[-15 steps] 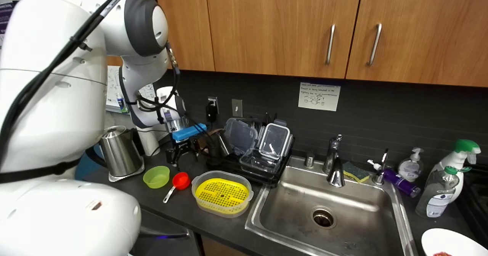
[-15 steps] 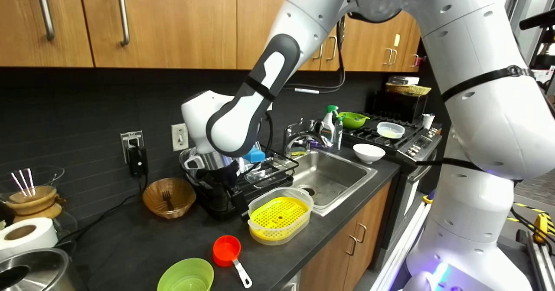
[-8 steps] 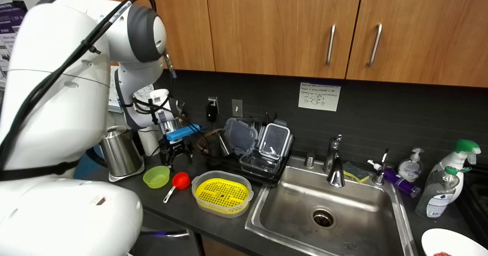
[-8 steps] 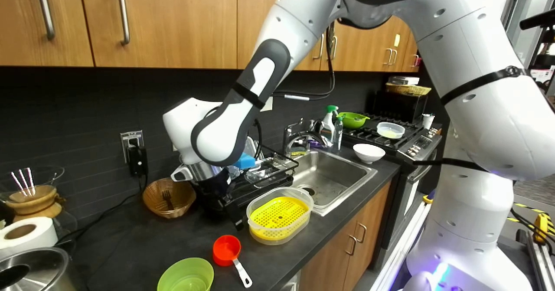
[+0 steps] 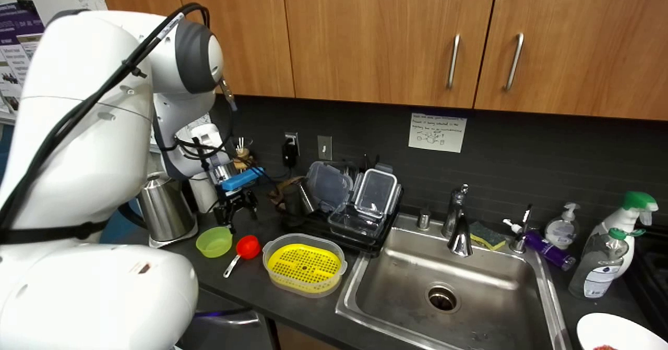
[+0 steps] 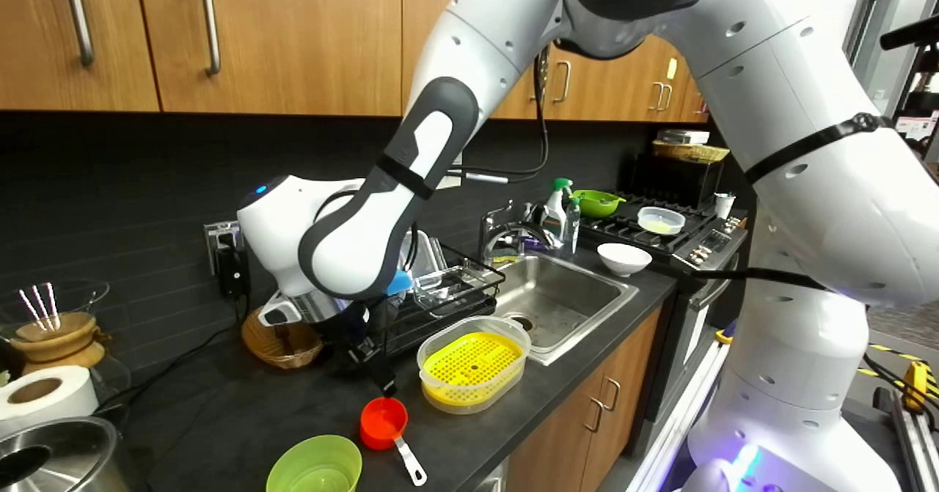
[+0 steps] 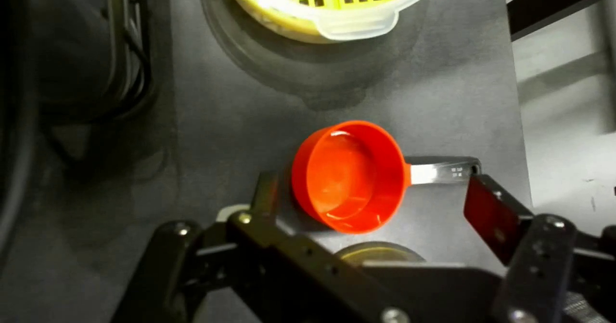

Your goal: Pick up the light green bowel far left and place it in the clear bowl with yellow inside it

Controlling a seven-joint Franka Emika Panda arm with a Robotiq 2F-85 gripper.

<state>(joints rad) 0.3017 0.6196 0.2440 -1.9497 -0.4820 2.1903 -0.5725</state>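
"Light green bowl [image 5: 214,242], there it sits on the bench [image 5: 250,287], nearer the front edge than the back, over at the kettle [image 5: 167,209] end!"

"And nothing has hold of it. Our hand [image 7: 378,206] hangs above the bench, fingers spread wide, gripping nothing, so we call this the approach, before any grasp."

"Look at the wrist view, though: we've got the red measuring cup [image 7: 349,176] showing between those fingertips, not our bowl."

"Which is why we reckon the next move calls for a shift toward the front edge and the kettle end, past the cup, then down astride the bowl's rim and squeeze."

"And where to after that?"

"Further along the front edge, just beside the sink [image 5: 391,298]: the clear bowl [image 7: 358,27], yellow insert [image 5: 304,263] sitting inside. We'd want our bowl lifted high enough to pass cup and rim alike."
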